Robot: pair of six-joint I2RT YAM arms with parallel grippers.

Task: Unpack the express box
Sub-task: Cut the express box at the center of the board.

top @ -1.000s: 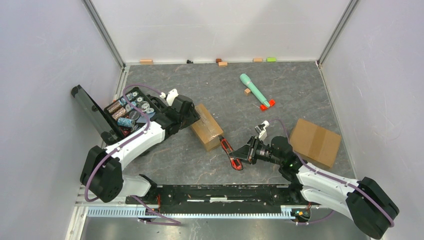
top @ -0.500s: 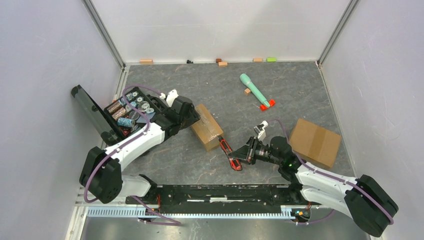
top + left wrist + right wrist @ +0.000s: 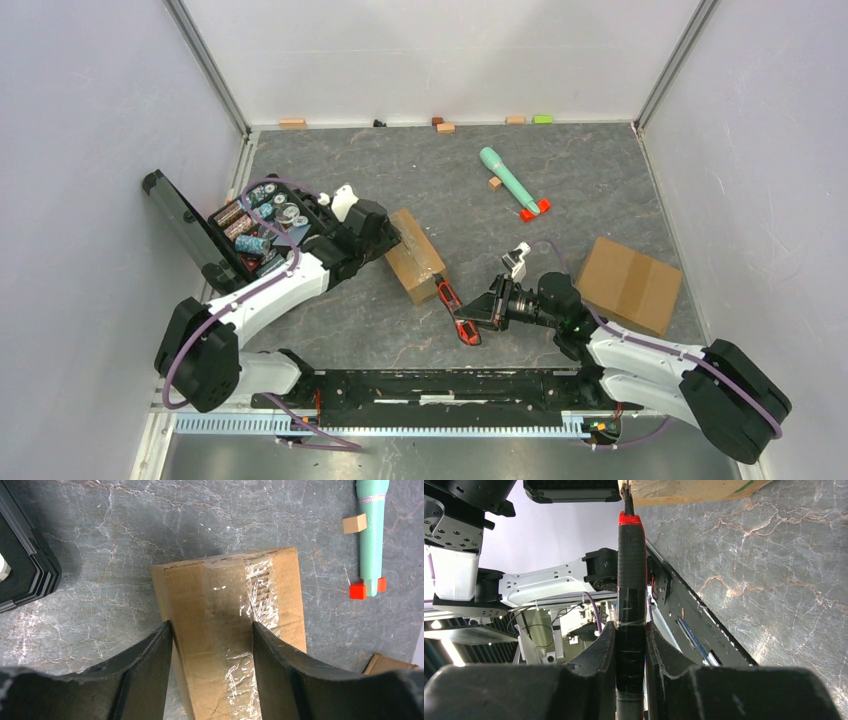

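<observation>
The express box (image 3: 215, 587) is a brown carton sealed with clear tape, lying left of centre on the table (image 3: 418, 262). My left gripper (image 3: 210, 627) is closed on its end, one fingertip at the box's left edge, the other on its taped top; it clamps the box. My right gripper (image 3: 630, 627) is shut on a red-and-black utility knife (image 3: 631, 570). The knife (image 3: 455, 312) points at the box, and its blade tip meets the box's near corner (image 3: 626, 495).
An open black case (image 3: 250, 225) full of small parts sits just left of the box. A second carton (image 3: 630, 285) lies at the right. A mint-green tool with a red end (image 3: 510, 180) and a small wooden block (image 3: 494, 183) lie behind. Small blocks line the back wall.
My right arm has moved the knife slightly, its tip still at the box corner. The left gripper and box have shifted slightly.
</observation>
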